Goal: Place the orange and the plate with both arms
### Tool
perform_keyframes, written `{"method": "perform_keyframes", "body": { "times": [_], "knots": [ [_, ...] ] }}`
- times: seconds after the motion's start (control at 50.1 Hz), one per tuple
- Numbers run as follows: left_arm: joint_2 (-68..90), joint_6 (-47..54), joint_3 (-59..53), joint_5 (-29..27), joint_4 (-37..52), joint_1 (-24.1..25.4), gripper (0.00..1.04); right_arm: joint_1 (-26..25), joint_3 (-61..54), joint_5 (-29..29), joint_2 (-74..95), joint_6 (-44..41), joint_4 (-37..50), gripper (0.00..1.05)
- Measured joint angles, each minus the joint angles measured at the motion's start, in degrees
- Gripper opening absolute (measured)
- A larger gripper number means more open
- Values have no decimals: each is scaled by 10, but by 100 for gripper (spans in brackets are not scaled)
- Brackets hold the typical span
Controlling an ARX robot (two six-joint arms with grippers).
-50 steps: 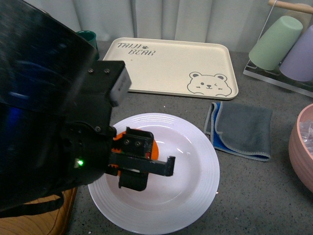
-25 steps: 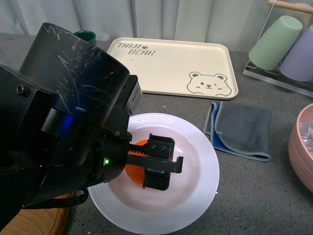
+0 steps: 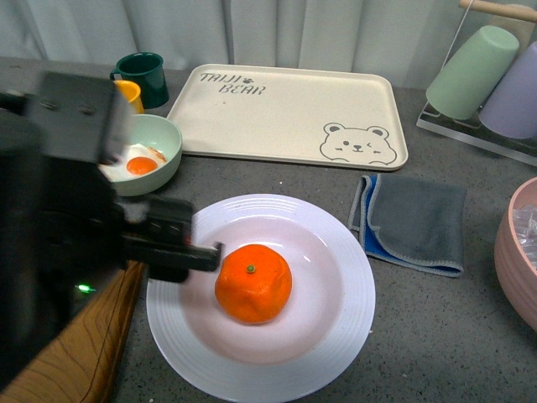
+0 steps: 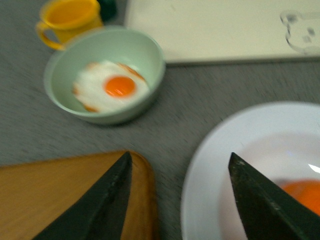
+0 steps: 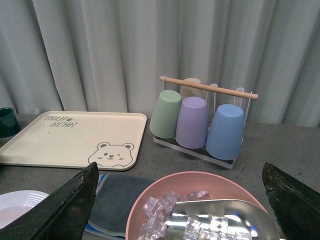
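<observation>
Orange point(image 3: 253, 283) in plate point(image 3: 354, 281), egg point(image 3: 143, 165) in bowl point(image 3: 166, 134)

Orange top: we find the orange point(image 3: 253, 283) open from above and from the right.
Orange left: the left gripper point(image 4: 179, 165), jaws spread, crowds that side over the plate point(image 3: 348, 327) rim.
Plate–cloth gap: a bare table strip beside the folded cloth point(image 3: 415, 220).
Plate–tray gap: we see a bare strip before the bear tray point(image 3: 285, 113); the green bowl point(image 3: 168, 147) narrows it leftward.
Right edge: the pink bowl point(image 3: 518, 252) walls it.
Near left: the wooden board point(image 3: 80, 353) lies just beside the rim.
</observation>
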Motion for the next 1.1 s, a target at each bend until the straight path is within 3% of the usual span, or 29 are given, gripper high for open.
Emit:
{"method": "perform_keyframes", "body": {
  "times": [0.14, 0.26, 0.719, 0.879, 0.979, 1.099],
  "knots": [
    [-89, 41, -100, 20, 193, 63, 29, 0, 0, 0, 0, 0, 0, 95],
    [-196, 54, -172, 75, 214, 121, 5, 0, 0, 0, 0, 0, 0, 95],
    [-523, 61, -214, 171, -32, 222, 4, 0, 0, 0, 0, 0, 0, 95],
    [-651, 62, -213, 190, -173, 243, 4, 0, 0, 0, 0, 0, 0, 95],
    [-702, 62, -213, 241, -216, 283, 4, 0, 0, 0, 0, 0, 0, 95],
    [-744, 62, -213, 245, -255, 302, 4, 0, 0, 0, 0, 0, 0, 95]
  ]
}}
